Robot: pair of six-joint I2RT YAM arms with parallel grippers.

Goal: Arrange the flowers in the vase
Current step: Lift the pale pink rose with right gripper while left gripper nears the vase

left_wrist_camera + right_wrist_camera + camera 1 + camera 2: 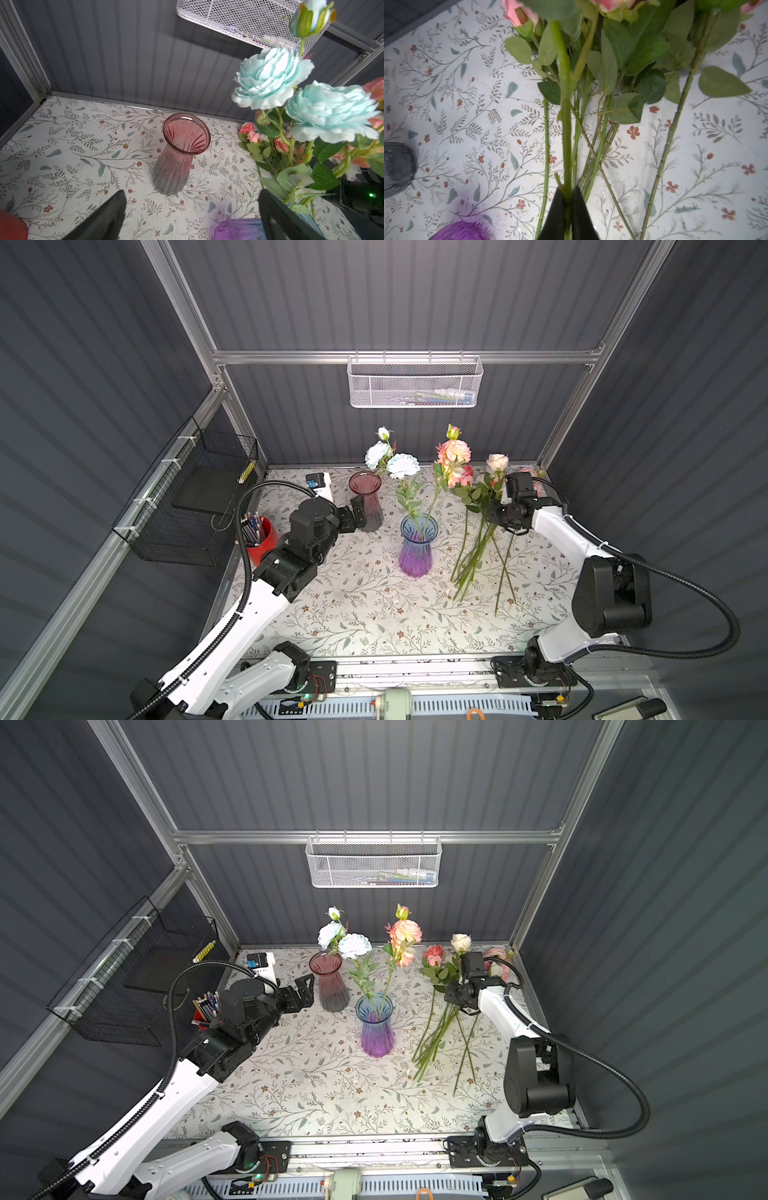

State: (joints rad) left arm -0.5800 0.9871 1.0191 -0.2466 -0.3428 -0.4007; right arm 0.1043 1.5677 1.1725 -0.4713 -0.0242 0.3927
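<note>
A blue-to-purple glass vase [417, 547] [376, 1027] stands mid-table and holds pale blue flowers [401, 464] [270, 79] and a coral one [453, 452]. To its left stands an empty pink vase [365, 497] [182, 145]. More flowers [478, 547] [436, 1031] lie in a pile on the right, pink heads toward the back wall. My right gripper [494, 510] [568, 193] is over that pile, shut on one green stem [565, 124]. My left gripper [359, 512] [192, 193] stands open and empty beside the pink vase.
A red cup of pencils [259, 537] sits by the left arm. A black wire basket [195, 497] hangs on the left wall and a white mesh basket [413, 383] on the back wall.
</note>
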